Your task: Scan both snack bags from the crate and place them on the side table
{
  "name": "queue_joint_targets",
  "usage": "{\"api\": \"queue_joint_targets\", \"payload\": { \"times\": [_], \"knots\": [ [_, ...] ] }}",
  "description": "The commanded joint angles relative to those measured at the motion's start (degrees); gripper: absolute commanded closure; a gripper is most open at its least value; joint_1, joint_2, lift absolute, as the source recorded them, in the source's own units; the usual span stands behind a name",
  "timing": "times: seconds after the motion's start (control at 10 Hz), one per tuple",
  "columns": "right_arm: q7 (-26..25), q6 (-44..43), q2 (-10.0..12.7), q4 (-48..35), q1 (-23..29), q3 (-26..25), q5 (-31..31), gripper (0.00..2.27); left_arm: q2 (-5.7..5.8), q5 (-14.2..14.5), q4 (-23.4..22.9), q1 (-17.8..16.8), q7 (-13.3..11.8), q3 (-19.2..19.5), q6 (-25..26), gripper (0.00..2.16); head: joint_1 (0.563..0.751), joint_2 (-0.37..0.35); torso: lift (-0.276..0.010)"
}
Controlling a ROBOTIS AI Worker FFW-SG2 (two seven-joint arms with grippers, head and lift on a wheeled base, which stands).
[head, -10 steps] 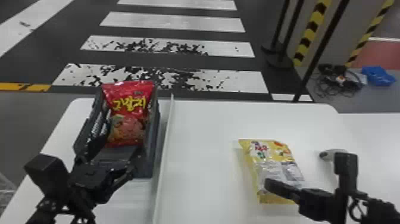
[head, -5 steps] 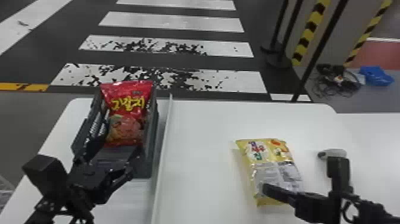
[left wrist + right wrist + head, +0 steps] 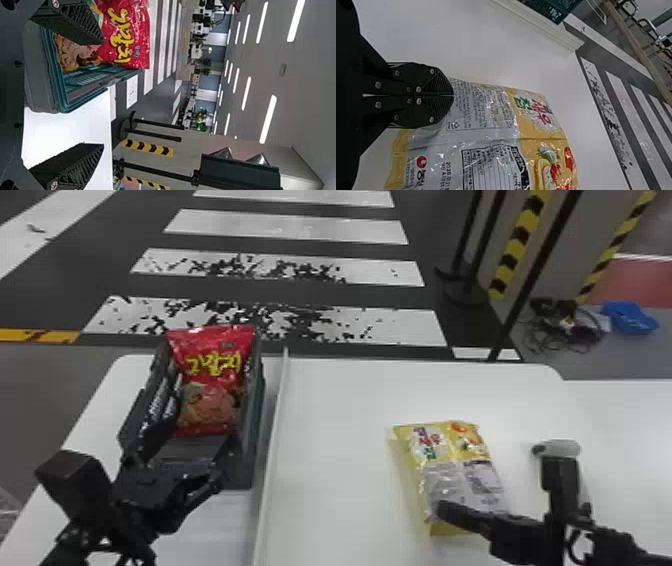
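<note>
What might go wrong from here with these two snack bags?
The right gripper is shut at the yellow snack bag; pressing down might crush it. The scanner sits near that arm, so a swing could knock it. The left gripper straddles the crate's side in its wrist view; closing might snag there.

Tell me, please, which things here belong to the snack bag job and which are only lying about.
For the job: red snack bag; yellow snack bag; crate; white table; probably the pale device.

Lying about: cables and blue item, on the floor.
</note>
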Motion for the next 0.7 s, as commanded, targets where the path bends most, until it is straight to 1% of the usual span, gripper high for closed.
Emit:
{"api": "queue_joint_targets", "payload": {
  "times": [0.0, 0.1, 0.3, 0.5, 0.6],
  "knots": [
    [0.0, -0.7, 0.0, 0.6, -0.1, 0.2, 0.2, 2.26, 0.03, 0.0, 0.0, 0.0, 0.0, 0.0, 0.0, 0.08, 0.695, -0.067, -0.095],
    [0.1, -0.5, 0.0, -0.1, 0.1, 0.2, -0.1, 2.26, -0.06, 0.0, 0.0, 0.0, 0.0, 0.0, 0.0, 0.08, 0.695, -0.067, -0.095],
    [0.1, 1.0, 0.1, -5.2, 1.2, -0.6, -0.9, 2.26, 0.03, 0.0, 0.0, 0.3, 0.0, 0.4, 0.0, 0.08, 0.695, -0.064, -0.095],
    [0.1, 3.5, 0.3, -9.8, 1.9, -2.1, -2.1, 2.26, 0.03, 0.0, -0.3, 0.6, -0.1, 0.5, 0.0, 0.08, 0.695, -0.056, -0.095],
    [0.2, 3.5, 0.3, -10.1, 2.1, -3.4, -2.1, 2.26, 0.03, 0.0, -0.3, 0.7, -0.1, 0.5, 0.0, 0.08, 0.695, -0.057, -0.095]
  ]
}}
